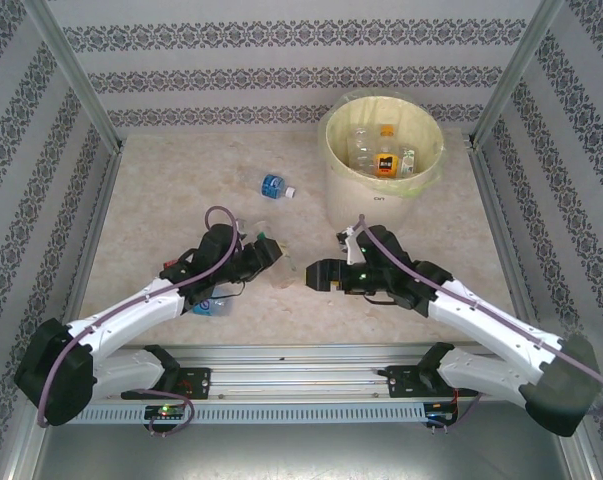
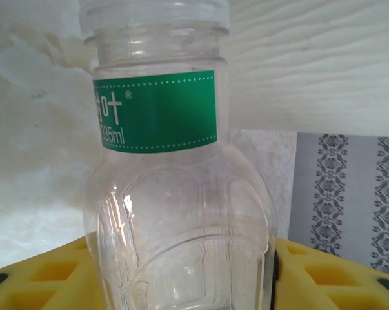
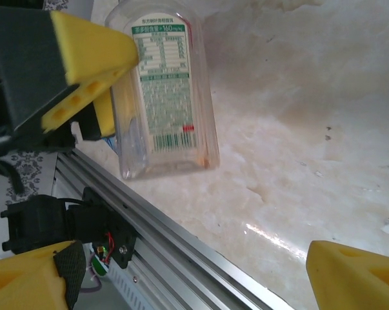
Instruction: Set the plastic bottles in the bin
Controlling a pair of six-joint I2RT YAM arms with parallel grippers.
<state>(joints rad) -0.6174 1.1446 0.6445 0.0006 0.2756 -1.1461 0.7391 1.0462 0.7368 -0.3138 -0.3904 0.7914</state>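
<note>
From above, the light is bright, even and diffuse. The pale worktop [image 1: 171, 190] is nearly washed out, and the arms cast only faint, soft-edged shadows on it. The frame posts [image 1: 76, 80] splay outward toward the corners, a wide-angle effect. In the left wrist view the green-labelled bottle [image 2: 175, 213] is fairly sharp, with small white highlights on its clear plastic, while the surface behind it is pale but still shows its marbling. In the right wrist view a bright glare streak lies on the worktop, the bottle's label print is slightly soft, and the yellow pads [image 3: 355, 274] at the bottom corners are soft-edged.
</note>
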